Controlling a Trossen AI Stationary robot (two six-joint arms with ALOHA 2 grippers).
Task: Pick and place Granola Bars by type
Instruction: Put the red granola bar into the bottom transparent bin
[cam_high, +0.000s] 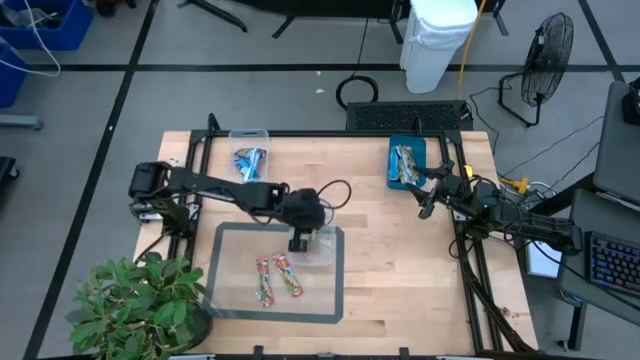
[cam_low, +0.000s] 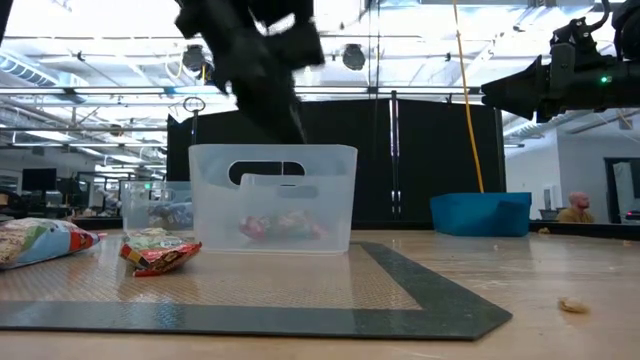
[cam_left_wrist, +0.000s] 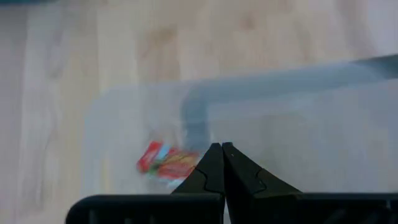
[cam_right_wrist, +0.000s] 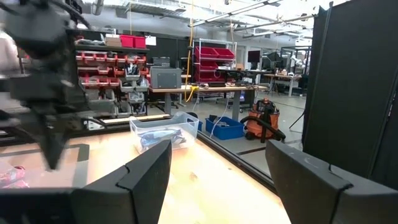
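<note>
High view: looking straight down from above, far off, taking in the whole table (cam_high: 400, 270), both arms and surrounding floor.

Low view: sitting at table-top height at the near edge, facing level across the grey mat (cam_low: 430, 290) into the room behind; the clear tub (cam_low: 272, 198) is standing close before it.

Left wrist view: pointing down past the left gripper (cam_left_wrist: 222, 149), very near, filling with that same tub and a red-and-green bar (cam_left_wrist: 163, 163) inside; low and high views are sharing this tub.

Right wrist view: looking level from the table's right side past the right gripper (cam_right_wrist: 217, 158), across the tabletop toward the left arm (cam_right_wrist: 46, 68) and shelving beyond.
</note>
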